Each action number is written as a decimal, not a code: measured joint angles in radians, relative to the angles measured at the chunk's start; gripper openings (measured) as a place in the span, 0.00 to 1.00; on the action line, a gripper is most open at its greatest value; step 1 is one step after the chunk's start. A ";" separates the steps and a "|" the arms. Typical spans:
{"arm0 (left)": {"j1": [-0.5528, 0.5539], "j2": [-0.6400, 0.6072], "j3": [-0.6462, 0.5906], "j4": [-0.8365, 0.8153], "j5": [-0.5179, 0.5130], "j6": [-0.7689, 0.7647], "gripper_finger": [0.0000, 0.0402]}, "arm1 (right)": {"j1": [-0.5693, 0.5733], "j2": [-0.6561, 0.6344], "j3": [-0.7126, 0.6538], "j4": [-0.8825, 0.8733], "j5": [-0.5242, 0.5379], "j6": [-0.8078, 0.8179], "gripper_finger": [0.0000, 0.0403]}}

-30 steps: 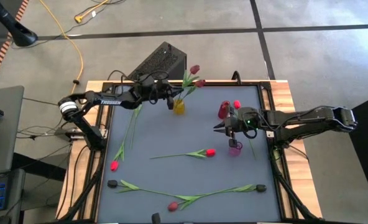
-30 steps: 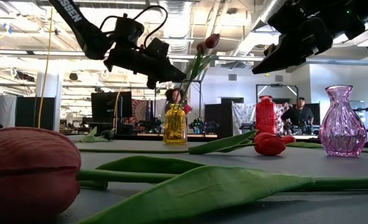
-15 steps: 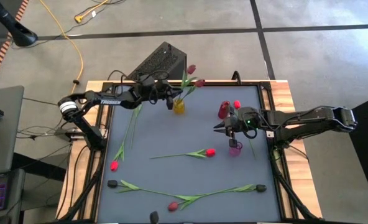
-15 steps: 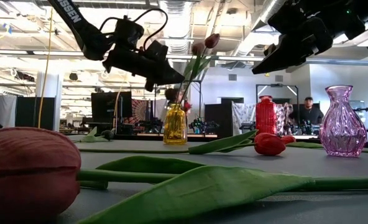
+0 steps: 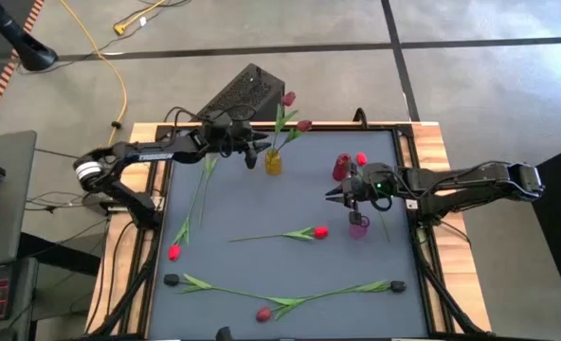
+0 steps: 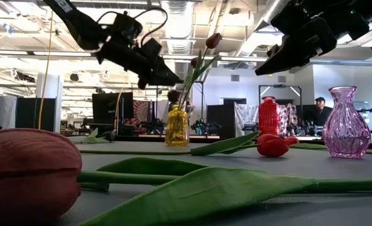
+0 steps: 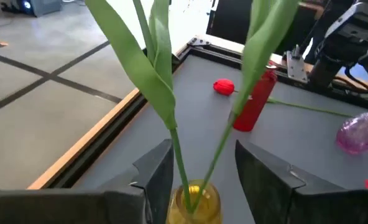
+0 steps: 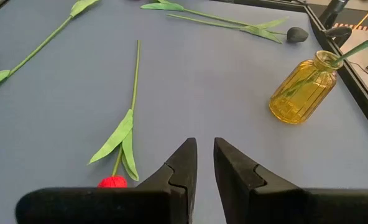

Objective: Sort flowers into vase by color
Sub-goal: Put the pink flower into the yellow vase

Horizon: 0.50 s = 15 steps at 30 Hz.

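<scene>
A yellow vase point(image 5: 274, 163) stands near the table's far edge, and two maroon-pink flowers point(image 5: 288, 98) stick up out of its neck. My left gripper point(image 7: 202, 177) is open just left of and above the vase; the two green stems point(image 7: 174, 146) stand just beyond its fingertips. My right gripper point(image 5: 335, 194) hovers between the red vase point(image 5: 341, 168) and the purple vase point(image 5: 358, 225), its fingers a narrow gap apart with nothing between them. A red flower point(image 5: 320, 231) lies mid-table, and another red one point(image 5: 173, 252) lies at the left.
Near the front edge lie several more flowers with long stems: a black head point(image 5: 171, 279), a maroon one point(image 5: 263, 313) and a black one point(image 5: 397, 285). A red flower head point(image 5: 361, 159) shows beside the red vase. A dark box point(image 5: 245, 93) stands beyond the far edge.
My left gripper has opened and let go of the flower stem in the yellow vase, then drawn back a little toward the table's left edge. The flower now stands in the vase by itself, its head swung a little toward the far edge.
</scene>
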 joint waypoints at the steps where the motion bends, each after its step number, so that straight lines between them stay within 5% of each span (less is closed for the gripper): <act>1: 0.000 -0.024 0.000 -0.029 0.000 0.002 0.40 | 0.000 0.000 0.000 0.000 0.000 0.000 0.20; 15: -0.131 -0.235 0.000 -0.296 0.012 0.103 0.40 | 0.095 0.000 0.142 -0.131 0.000 0.261 0.20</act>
